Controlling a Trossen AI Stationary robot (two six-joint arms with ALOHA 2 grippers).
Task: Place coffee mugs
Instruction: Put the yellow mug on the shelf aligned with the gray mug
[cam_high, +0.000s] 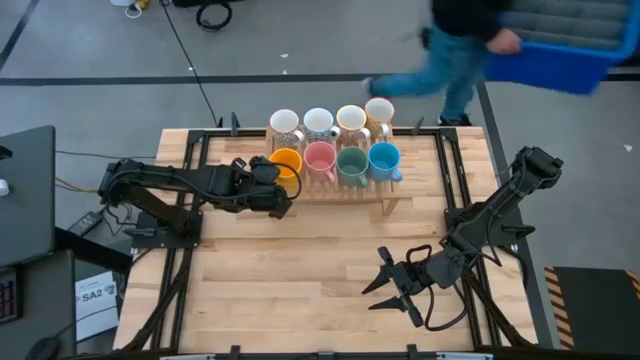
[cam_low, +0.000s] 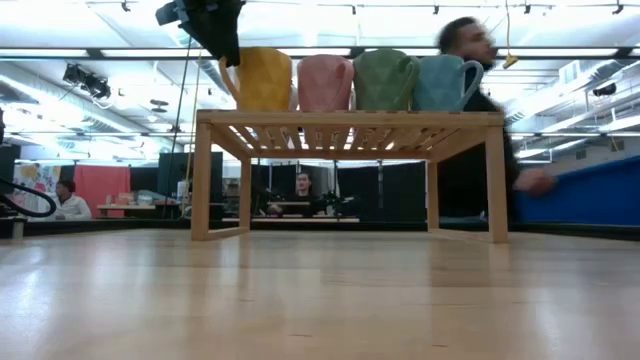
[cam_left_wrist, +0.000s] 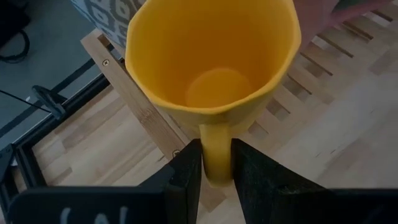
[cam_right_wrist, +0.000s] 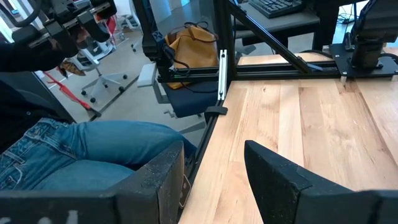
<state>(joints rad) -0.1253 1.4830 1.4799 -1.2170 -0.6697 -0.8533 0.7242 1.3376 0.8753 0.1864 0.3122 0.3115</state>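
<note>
A low wooden rack (cam_high: 392, 196) at the table's far side carries two rows of coffee mugs. The front row holds an orange mug (cam_high: 287, 163), a pink one (cam_high: 319, 157), a green one (cam_high: 352, 161) and a blue one (cam_high: 384, 157). Several white or cream mugs (cam_high: 318, 121) stand behind them. The orange mug (cam_left_wrist: 211, 56) stands upright on the rack's left end. My left gripper (cam_left_wrist: 216, 165) is open, with one finger close on either side of the mug's handle (cam_left_wrist: 215, 146). My right gripper (cam_high: 392, 288) hangs open over the table's near right.
A person carrying a blue bin (cam_high: 560, 55) walks past the table's far right edge. Black frame rails (cam_high: 190, 150) run along the table's sides. Bare wooden tabletop (cam_high: 300, 270) lies in front of the rack.
</note>
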